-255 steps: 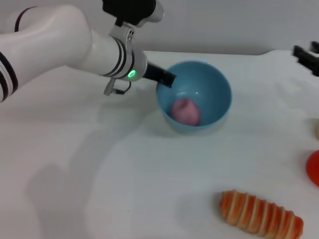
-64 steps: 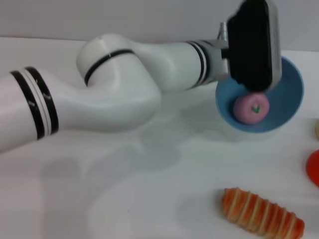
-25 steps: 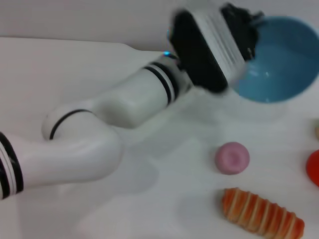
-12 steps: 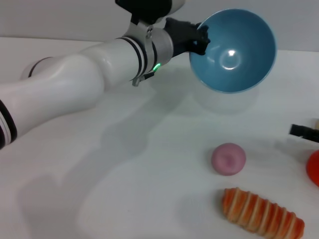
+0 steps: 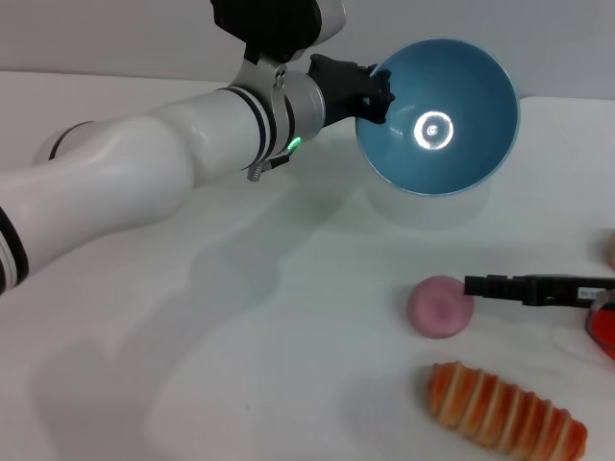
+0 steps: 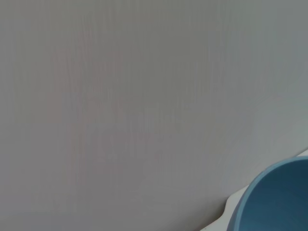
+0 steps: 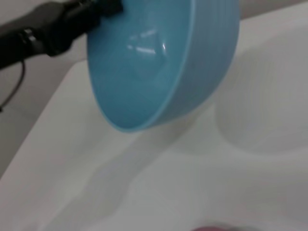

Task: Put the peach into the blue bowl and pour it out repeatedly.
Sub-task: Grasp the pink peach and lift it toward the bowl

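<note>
Work surface: white table point(image 5: 192, 317), matte, plain. Directly on it: the peach point(image 5: 439, 306), pink, just beyond the tip of the right gripper point(image 5: 479, 286), which reaches in low over the table; contact between the two cannot be confirmed. Striped orange-and-white loaf point(image 5: 504, 411) lies on the table near the peach, on the robot's side of that gripper. Red-orange round object point(image 5: 603, 327) sits beside the gripper's body, at the view's edge, mostly cut off.
</note>
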Robot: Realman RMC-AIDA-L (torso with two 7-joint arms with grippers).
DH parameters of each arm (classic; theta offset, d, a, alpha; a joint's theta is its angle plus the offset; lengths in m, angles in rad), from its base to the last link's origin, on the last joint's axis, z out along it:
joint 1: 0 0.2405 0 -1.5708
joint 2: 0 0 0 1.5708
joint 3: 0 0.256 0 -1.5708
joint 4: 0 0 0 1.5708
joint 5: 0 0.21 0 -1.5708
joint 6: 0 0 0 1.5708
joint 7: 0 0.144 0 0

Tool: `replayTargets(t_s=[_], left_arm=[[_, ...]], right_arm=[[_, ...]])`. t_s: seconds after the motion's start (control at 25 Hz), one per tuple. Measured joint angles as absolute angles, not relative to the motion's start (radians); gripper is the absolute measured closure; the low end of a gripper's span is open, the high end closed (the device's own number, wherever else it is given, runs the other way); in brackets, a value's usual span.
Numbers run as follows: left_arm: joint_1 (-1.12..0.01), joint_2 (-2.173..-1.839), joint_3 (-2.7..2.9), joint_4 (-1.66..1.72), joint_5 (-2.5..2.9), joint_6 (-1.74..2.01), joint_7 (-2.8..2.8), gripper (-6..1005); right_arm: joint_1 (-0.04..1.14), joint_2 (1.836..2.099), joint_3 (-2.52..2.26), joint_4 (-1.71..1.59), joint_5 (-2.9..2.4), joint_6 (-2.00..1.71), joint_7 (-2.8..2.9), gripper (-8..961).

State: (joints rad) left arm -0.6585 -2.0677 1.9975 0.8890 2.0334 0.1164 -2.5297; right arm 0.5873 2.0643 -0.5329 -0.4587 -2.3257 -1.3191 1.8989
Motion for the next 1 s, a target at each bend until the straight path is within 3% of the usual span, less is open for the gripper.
replayTargets(t_s=[0.88, 1.0], left_arm=[[-0.651, -2.071, 2.025, 0.885, 2.029, 0.116, -2.530, 1000], [-0.650, -2.071, 2.025, 0.885, 2.029, 0.116, -2.530, 999]], right_arm=[[0.658, 2.071, -0.558, -0.277, -2.319, -1.141, 1.809, 390], [0.648, 2.071, -0.557, -0.298, -2.315, -1.154, 1.809, 458]])
